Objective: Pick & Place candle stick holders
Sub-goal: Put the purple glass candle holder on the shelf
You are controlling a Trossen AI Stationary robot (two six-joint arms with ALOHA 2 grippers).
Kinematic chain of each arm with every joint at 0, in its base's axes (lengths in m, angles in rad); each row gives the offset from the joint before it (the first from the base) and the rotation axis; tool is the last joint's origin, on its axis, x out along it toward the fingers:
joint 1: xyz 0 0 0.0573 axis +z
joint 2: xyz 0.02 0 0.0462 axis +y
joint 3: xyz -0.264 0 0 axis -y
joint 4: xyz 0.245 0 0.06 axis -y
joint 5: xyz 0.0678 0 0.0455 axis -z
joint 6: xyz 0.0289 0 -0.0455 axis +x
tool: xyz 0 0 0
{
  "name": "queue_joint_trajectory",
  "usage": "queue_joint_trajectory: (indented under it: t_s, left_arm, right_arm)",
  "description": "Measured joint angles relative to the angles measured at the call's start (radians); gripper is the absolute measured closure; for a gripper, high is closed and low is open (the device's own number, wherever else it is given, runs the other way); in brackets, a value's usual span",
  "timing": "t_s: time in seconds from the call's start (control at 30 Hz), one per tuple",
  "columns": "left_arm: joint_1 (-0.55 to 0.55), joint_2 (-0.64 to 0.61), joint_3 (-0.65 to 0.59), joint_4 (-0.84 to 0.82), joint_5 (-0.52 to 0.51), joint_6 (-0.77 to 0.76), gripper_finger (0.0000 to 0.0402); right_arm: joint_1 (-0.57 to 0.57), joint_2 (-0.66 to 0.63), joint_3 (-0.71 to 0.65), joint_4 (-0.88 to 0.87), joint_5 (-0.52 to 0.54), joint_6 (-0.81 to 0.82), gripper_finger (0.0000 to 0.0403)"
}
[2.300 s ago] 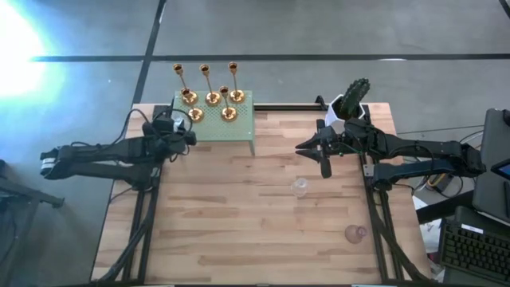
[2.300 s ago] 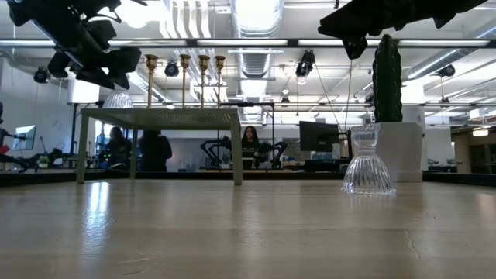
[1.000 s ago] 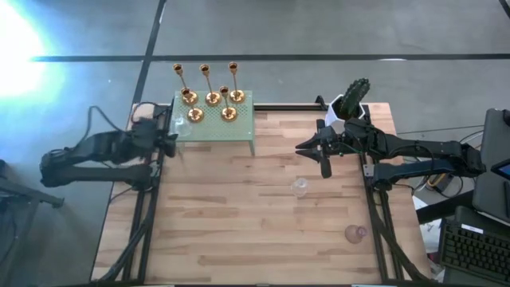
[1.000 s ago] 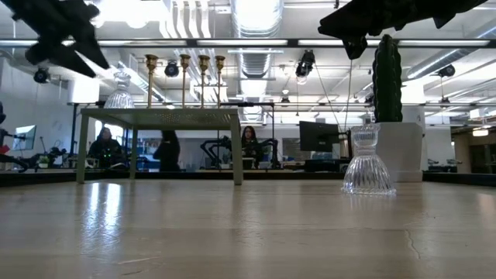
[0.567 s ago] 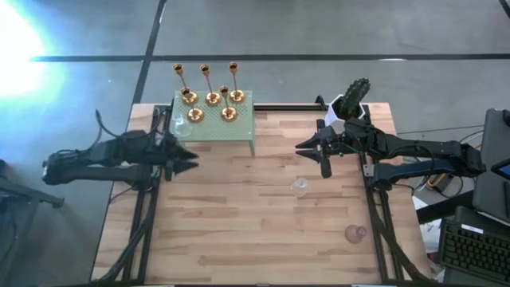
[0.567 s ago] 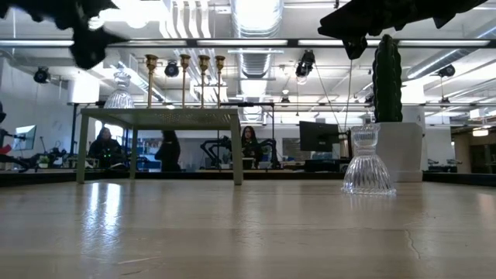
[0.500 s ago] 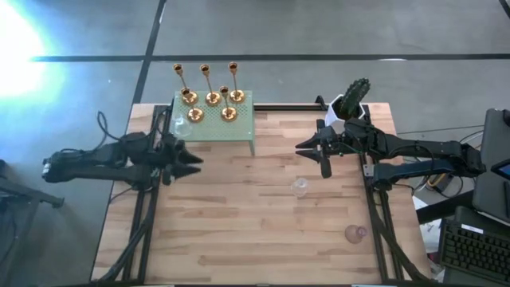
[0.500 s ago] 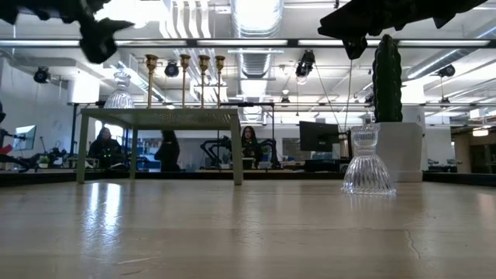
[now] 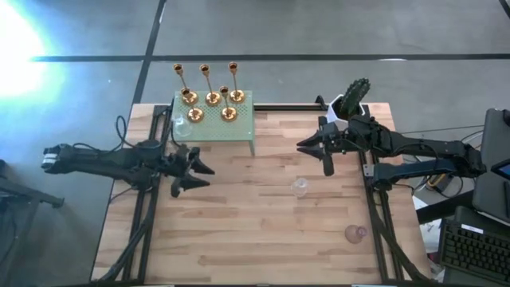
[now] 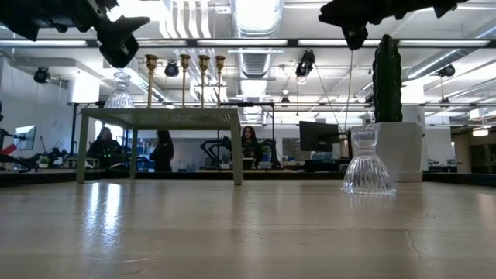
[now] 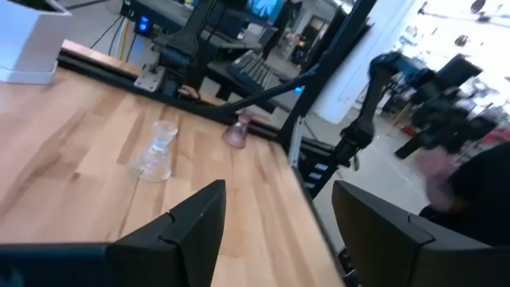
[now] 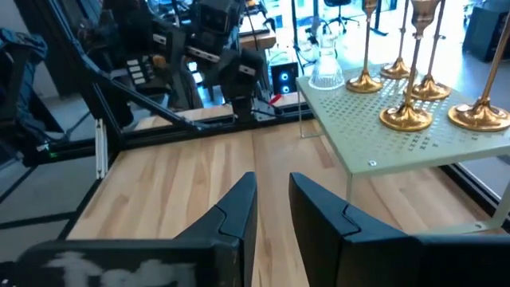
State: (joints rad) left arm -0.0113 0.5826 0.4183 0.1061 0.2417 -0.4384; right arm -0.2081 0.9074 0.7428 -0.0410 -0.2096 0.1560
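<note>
— Nearest the table's front edge, what is left to be moved?
— A pinkish glass holder (image 9: pixel 355 233) is seen there, with a clear glass holder (image 9: pixel 300 186) farther in; neither is gripped.
— And the tools?
— Fingers spread and empty, the left gripper (image 9: pixel 194 171) is held above bare wood. The right gripper (image 12: pixel 271 209) is nearly together, nothing between.
— What is done?
— One clear holder (image 9: pixel 180 125) and five gold candlesticks (image 9: pixel 213 98) are set on the green stand (image 9: pixel 244 126) at the back.

the bench (image 9: pixel 255 231) is pale, smooth planked wood. the candlesticks (image 9: pixel 212 97) are glossy gold metal on a matt, perforated pale-green stand (image 9: pixel 239 127). two glass holders (image 9: pixel 300 187) look clear and shiny.
</note>
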Motion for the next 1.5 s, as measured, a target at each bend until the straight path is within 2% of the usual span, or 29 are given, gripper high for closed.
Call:
queue_joint_trajectory:
  t_s: [0.43, 0.63, 0.73, 0.77, 0.83, 0.93, 1.13, 1.23, 1.3, 1.4, 1.5]
  left_arm:
    - [0.001, 0.019, -0.001, -0.002, -0.034, 0.014, 0.0168]
    - [0.001, 0.019, -0.001, -0.002, -0.037, 0.012, 0.0168]
    - [0.001, 0.019, -0.002, -0.002, -0.037, 0.012, 0.0168]
    - [0.001, 0.019, -0.003, -0.002, -0.037, 0.012, 0.0168]
    - [0.001, 0.019, -0.007, -0.002, -0.037, 0.012, 0.0168]
    - [0.001, 0.019, -0.013, -0.003, -0.037, 0.012, 0.0168]
    - [0.001, 0.022, -0.015, -0.012, -0.037, 0.012, 0.0168]
    - [0.001, 0.022, -0.015, -0.011, -0.037, 0.012, 0.0168]
    - [0.001, 0.022, -0.015, -0.011, -0.037, 0.012, 0.0168]
    - [0.001, 0.022, -0.015, -0.011, -0.037, 0.012, 0.0168]
    - [0.001, 0.022, -0.015, -0.011, -0.037, 0.012, 0.0168]
  right_arm:
    - [0.0, 0.005, 0.006, -0.003, 0.001, 0.001, 0.0317]
    - [0.0, 0.029, 0.006, 0.114, 0.003, 0.0, 0.0315]
    - [0.0, 0.036, 0.006, 0.127, -0.008, 0.066, 0.0319]
    - [0.0, 0.038, 0.006, 0.112, -0.041, 0.075, 0.0322]
    - [0.0, 0.039, 0.021, 0.003, -0.146, 0.085, 0.0326]
    - [0.058, 0.039, 0.063, -0.21, -0.148, 0.143, 0.0336]
    - [0.302, 0.038, 0.194, -0.622, 0.21, 0.231, 0.0355]
    - [0.428, 0.038, 0.275, -0.862, 0.376, 0.375, 0.0363]
    - [0.501, 0.038, 0.318, -1.001, 0.422, 0.51, 0.0367]
    - [0.597, 0.037, 0.348, -1.168, 0.423, 0.709, 0.0369]
    - [0.691, 0.038, 0.342, -1.236, 0.393, 0.829, 0.0369]
